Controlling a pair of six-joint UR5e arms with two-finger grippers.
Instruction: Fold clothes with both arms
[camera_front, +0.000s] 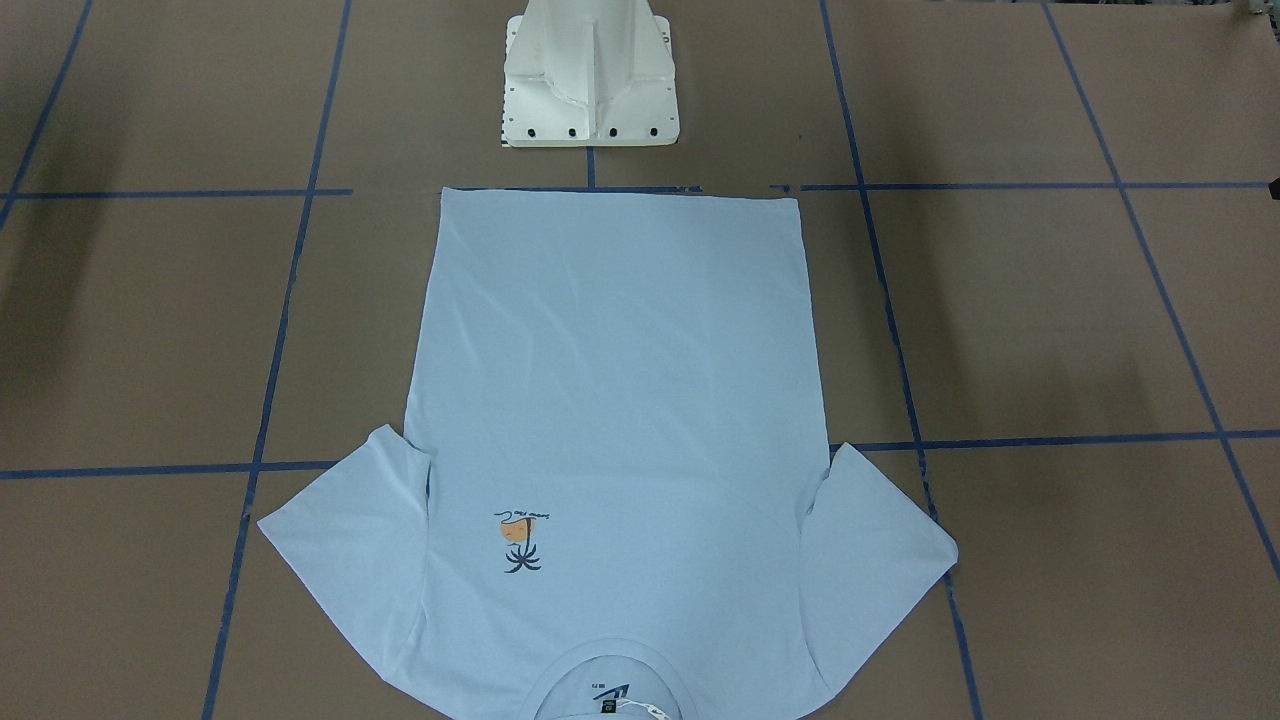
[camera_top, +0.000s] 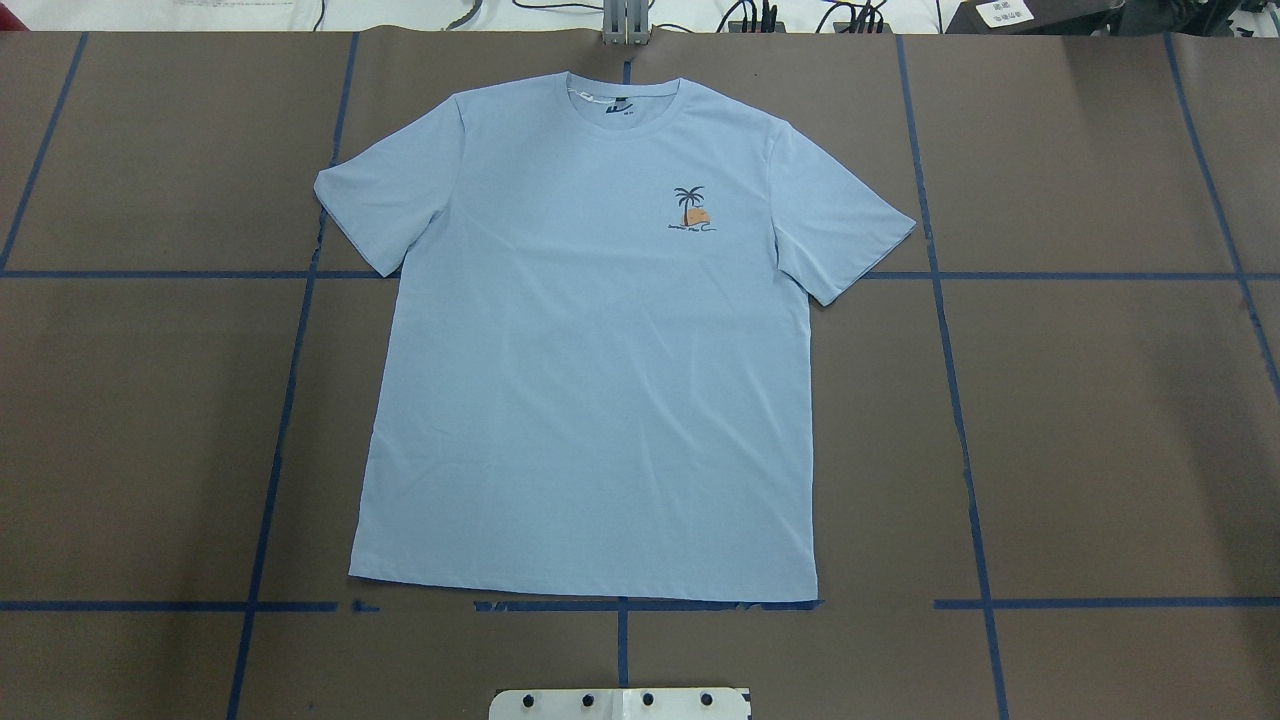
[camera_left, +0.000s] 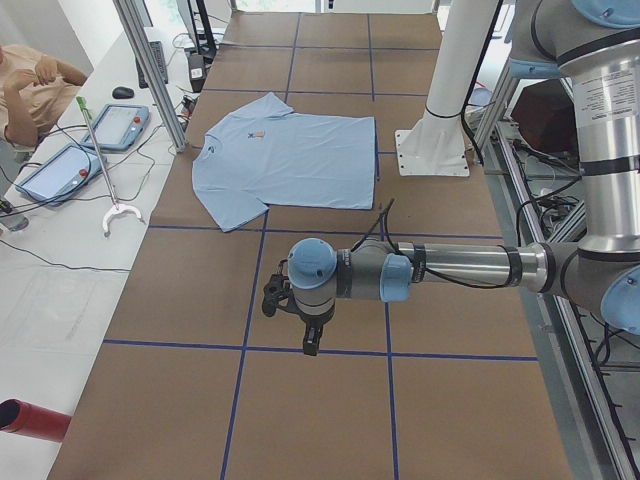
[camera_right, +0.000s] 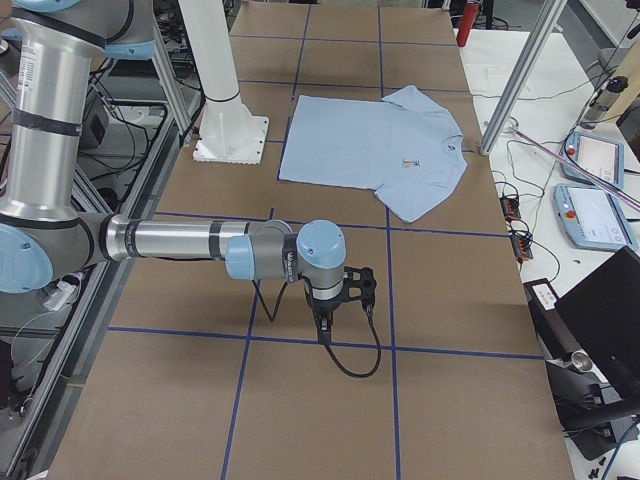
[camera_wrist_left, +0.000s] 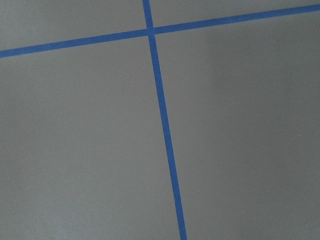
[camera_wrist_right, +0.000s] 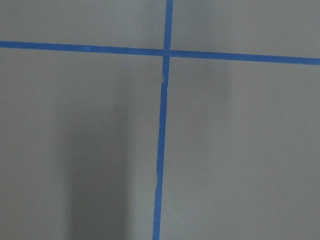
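Zero folds done; my read is that this is the start, with the approach still to come before any first grasp. In the left side view the left arm (camera_left: 460, 267) stretches across the lower centre of the frame. The left fingers (camera_left: 310, 343) point down over bare table (camera_left: 450, 420), close to a blue tape line (camera_left: 200, 344), with nothing visibly held. I can't tell from that angle whether they are apart or together, and the left wrist view shows only table and a tape crossing. The right side view is the same story: right arm (camera_right: 170, 240) reaches to frame centre, right fingers (camera_right: 324, 328) hang over the table with no cloth in them, state can't tell either. Both sets are well apart from the T-shirt (camera_top: 600, 350). It lies flat and face up in the middle of the overhead view. Its hem (camera_top: 590, 592) sits at the bottom near the white pedestal base (camera_top: 620, 703), and the sleeves (camera_top: 385, 195) are spread to either side. The palm print (camera_top: 692, 208) is upper right of centre and the collar (camera_top: 625, 105) is at the top, farthest out. It has few wrinkles. Next move, as I judge it: bring both arms in, one per side, fingers apart, and pinch matching edge points. The fabric is thin and flat on the table, so it needs a low, shallow pinch. Lift in sync or the cloth skews.
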